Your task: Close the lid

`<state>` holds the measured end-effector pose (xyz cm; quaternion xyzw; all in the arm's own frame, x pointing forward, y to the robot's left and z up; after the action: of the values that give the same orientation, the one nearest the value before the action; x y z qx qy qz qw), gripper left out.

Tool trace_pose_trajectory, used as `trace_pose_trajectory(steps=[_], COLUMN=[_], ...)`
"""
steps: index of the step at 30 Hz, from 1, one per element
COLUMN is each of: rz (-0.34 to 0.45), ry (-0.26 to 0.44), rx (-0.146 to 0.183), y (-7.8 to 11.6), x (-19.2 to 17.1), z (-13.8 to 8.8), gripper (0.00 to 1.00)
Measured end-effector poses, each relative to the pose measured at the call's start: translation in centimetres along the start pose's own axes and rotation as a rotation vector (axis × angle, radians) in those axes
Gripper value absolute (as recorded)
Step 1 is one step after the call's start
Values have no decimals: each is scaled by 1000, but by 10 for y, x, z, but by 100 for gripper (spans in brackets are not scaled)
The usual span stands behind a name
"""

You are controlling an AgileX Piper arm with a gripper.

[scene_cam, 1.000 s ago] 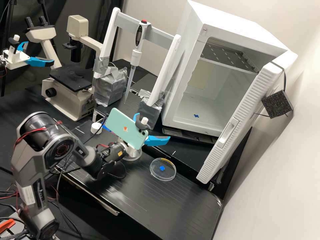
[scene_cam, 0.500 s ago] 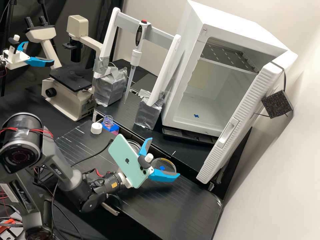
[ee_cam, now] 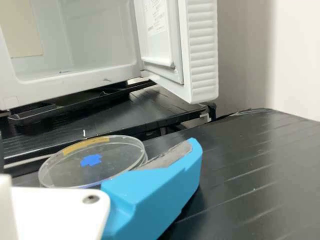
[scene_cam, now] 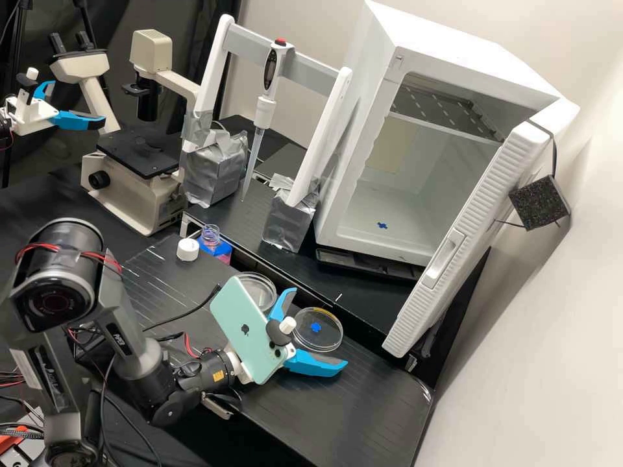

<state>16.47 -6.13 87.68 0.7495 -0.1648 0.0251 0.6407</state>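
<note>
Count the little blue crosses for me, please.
2: one blue cross at the clear round dish, another blue cross inside the open white cabinet. Others may be hidden.

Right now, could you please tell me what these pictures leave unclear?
Part of the unmarked dish, high view: behind the phone.
Part of the gripper's white body, high view: behind the phone.
Part of the marked dish's rim, wrist view: behind the blue finger.
The incubator's top, wrist view: cut off by the edge.
</note>
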Motion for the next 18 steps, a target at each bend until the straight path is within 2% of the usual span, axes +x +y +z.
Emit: trace_pose_trajectory(steps=[5, 18], rz=[-5, 8], ry=[-4, -4], rx=[-22, -54], y=[-2, 0], x=[2, 2], z=[4, 5], gripper=[100, 100])
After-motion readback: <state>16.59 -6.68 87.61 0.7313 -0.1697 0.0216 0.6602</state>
